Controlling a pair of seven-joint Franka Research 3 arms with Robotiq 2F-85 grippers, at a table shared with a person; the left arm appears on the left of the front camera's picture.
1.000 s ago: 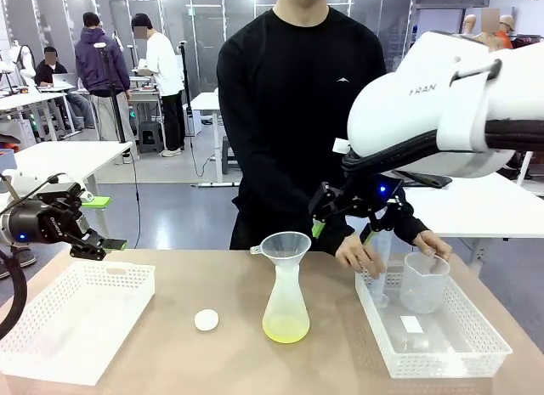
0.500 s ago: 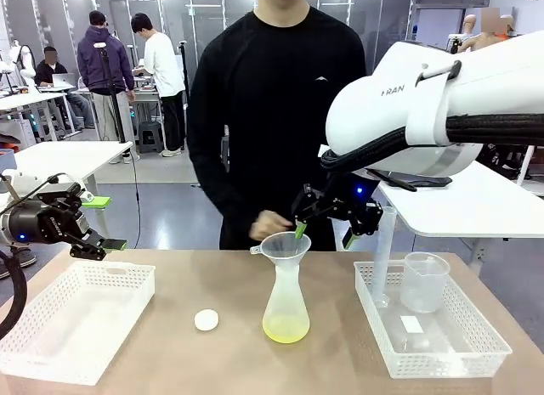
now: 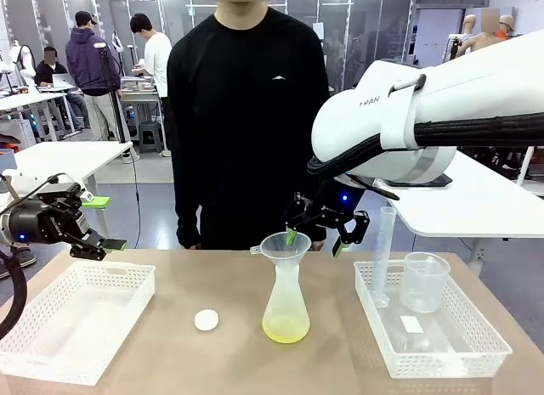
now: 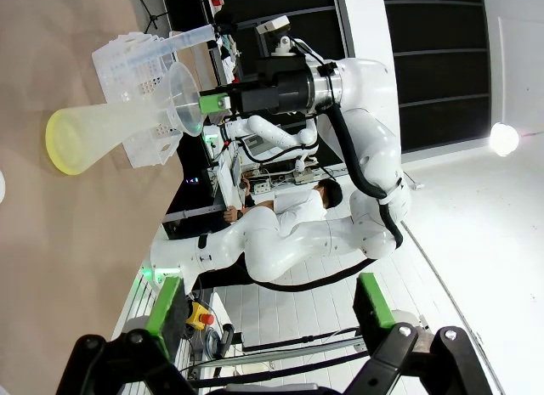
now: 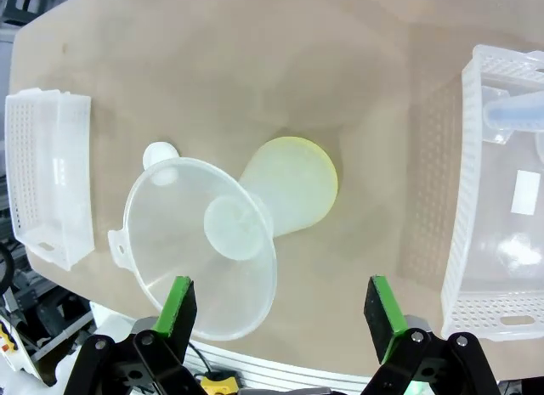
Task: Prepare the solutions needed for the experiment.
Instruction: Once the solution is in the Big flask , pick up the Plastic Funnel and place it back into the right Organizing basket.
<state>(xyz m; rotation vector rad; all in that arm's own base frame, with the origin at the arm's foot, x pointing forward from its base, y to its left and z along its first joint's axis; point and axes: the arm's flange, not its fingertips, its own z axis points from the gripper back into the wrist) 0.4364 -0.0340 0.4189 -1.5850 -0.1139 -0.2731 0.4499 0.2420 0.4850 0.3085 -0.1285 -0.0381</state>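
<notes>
A translucent conical flask stands mid-table with a clear funnel in its neck. The solutions lie as a shallow yellow-green layer at its bottom, also seen as solutions from above and solutions from the side. My right gripper hangs open just behind and above the funnel's rim; the funnel lies below and left of my right gripper. My left gripper is open over the table's left edge, far from the flask, with nothing between its pads.
A white basket sits at the left. Another basket at the right holds a beaker and a tall graduated cylinder. A small white cap lies left of the flask. The person stands across the table, arms down.
My right arm swung left from the right basket to the funnel. The person's hands left the basket, passed the funnel and dropped. My left arm stayed still.
</notes>
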